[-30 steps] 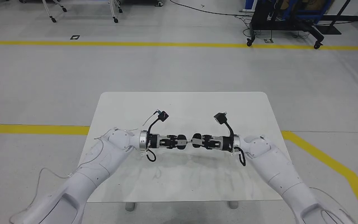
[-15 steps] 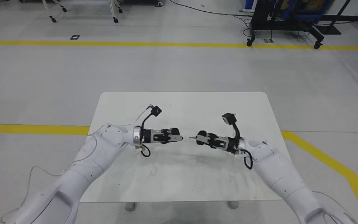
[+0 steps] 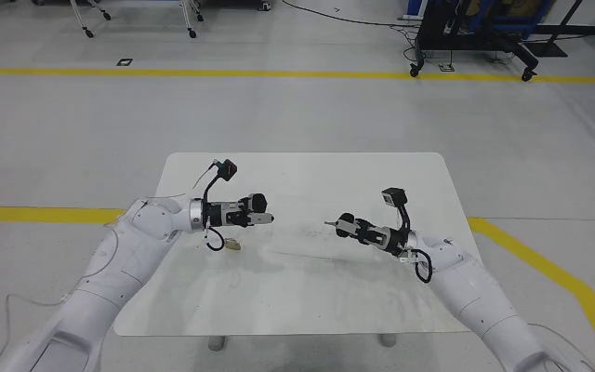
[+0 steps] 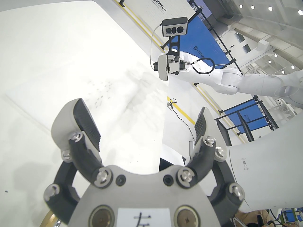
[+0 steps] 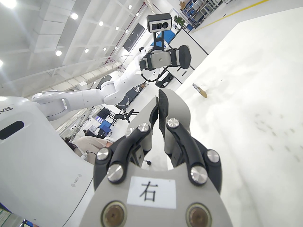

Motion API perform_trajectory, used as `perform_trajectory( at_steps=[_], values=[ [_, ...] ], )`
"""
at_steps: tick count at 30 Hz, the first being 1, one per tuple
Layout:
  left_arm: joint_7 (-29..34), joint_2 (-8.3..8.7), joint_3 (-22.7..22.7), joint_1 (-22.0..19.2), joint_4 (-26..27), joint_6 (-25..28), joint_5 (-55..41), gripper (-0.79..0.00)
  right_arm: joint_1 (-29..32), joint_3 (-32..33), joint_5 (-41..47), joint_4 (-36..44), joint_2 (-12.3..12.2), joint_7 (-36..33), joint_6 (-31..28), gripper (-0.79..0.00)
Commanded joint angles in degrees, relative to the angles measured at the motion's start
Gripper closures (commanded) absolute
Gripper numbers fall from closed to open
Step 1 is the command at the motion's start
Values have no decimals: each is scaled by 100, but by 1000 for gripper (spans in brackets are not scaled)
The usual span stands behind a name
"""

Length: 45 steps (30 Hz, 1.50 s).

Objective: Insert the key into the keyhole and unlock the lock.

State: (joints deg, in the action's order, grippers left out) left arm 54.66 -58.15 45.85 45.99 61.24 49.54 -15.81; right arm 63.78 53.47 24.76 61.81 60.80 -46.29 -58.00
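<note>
A small brass padlock (image 3: 232, 246) with a silver shackle lies on the white table (image 3: 307, 177), just below my left wrist; it also lies flat in the right wrist view (image 5: 200, 90). My left gripper (image 4: 142, 114) hangs above the table, open, with nothing between its pads (image 3: 266, 212). My right gripper (image 3: 335, 225) is over the table's right half, pointing toward the left one. Its fingers (image 5: 163, 109) are pressed together on a thin silver key (image 3: 327, 223) whose tip sticks out.
Faint grey scuff marks (image 3: 307, 251) run across the middle of the table. Yellow floor lines (image 3: 279, 73) cross behind and beside the table. A dark wheeled frame (image 3: 483, 42) stands far back right.
The two grippers met at the table's middle a second ago and have pulled apart. The left arm swung back left and its gripper is open; the padlock now lies on the table.
</note>
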Motion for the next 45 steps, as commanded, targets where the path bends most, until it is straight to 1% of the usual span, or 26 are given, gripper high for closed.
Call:
perform_trajectory(
  at_steps=[1, 4, 6, 9, 11, 13, 16, 22, 28, 30, 32, 35, 36, 37, 38, 39, 43, 45],
  values=[
    [0, 0, 0, 0, 0, 0, 0, -785, 0, 0, 0, 0, 0, 0, 0, 0],
    [-210, 53, 172, 35, 33, -101, 253, -785, 0, 0, 0, 0, 0, 0, 0, 0],
    [-331, 136, 376, 25, 36, 40, 853, -785, 0, 0, 0, 0, 0, 0, 0, 0],
    [-300, 259, 586, 83, 155, 308, 1614, -785, 0, 0, 0, 0, 0, 0, 0, 0],
    [-393, 370, 678, 139, 352, 401, 2483, -785, 0, 0, 0, 0, 0, 0, 0, 0],
    [-487, 463, 659, 266, 605, 495, 3281, -785, 0, 0, 0, 0, 0, 0, 0, 0],
    [-468, 572, 606, 380, 817, 475, 4044, -785, 0, 0, 0, 0, 0, 0, 0, 0],
    [-390, 691, 687, 557, 1044, 355, 4757, -785, 0, 0, 0, 0, 0, 0, 0, 0],
    [-560, 752, 736, 773, 1262, 155, 5274, -782, 0, 0, 0, 0, 0, 0, 0, 0],
    [-667, 762, 746, 836, 1297, 112, 5382, -730, 0, 0, 0, 0, 0, 0, 0, 0],
    [-770, 780, 769, 909, 1301, 127, 5464, -656, 0, 0, 0, 0, 0, 0, 0, 0],
    [-940, 802, 817, 986, 1320, 96, 5627, -594, 0, 0, 0, 0, 0, 0, 0, 0],
    [-996, 806, 830, 998, 1324, 63, 5682, -557, 0, 0, 0, 0, 0, 0, 0, 0],
    [-1037, 806, 829, 1007, 1331, 38, 5742, -486, 0, 0, 0, 0, 0, 0, 0, 0],
    [-1065, 805, 822, 1008, 1337, 8, 5811, -391, 0, 0, 0, 0, 0, 0, 0, 0],
    [-1091, 801, 810, 1004, 1344, -32, 5882, -360, 0, 0, 0, 0, 0, 0, 0, 0],
    [-1202, 777, 749, 981, 1332, -155, 6045, -308, 0, 0, 0, 0, 0, 0, 0, 0],
    [-1221, 765, 722, 958, 1305, -197, 6081, -299, 0, 0, 0, 0, 0, 0, 0, 0]
  ],
)
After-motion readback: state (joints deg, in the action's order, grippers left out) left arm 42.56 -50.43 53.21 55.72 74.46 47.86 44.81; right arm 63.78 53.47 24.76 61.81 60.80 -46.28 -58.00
